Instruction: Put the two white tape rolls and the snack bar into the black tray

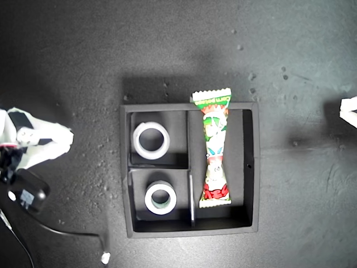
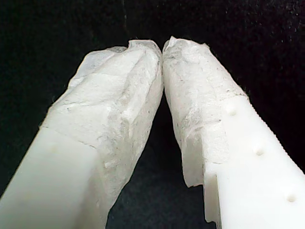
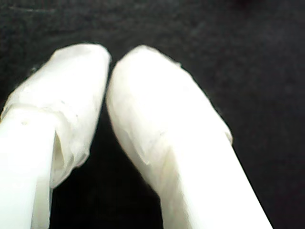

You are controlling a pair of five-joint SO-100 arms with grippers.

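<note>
Rolls (image 1: 151, 139) (image 1: 160, 197) and bar (image 1: 215, 149) in tray (image 1: 252, 167); first gripper (image 2: 162, 50) and second gripper (image 3: 108, 64) pinched closed, empty. Best kept clear.

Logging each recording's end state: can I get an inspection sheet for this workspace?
Surface: dark matte table, pale specks scattered.
Job's things: black tray holds everything; plain tape roll in one small section, green-rimmed tape roll in the other, snack bar in the long section, one crimped end overhanging the wall.
Clutter: black adapter-like box at the exterior view's lower left.
Grippers: first claw shut, empty; second claw shut, empty.
Cables: thin cable at the exterior view's lower left.
Surroundings: nothing seen.
</note>
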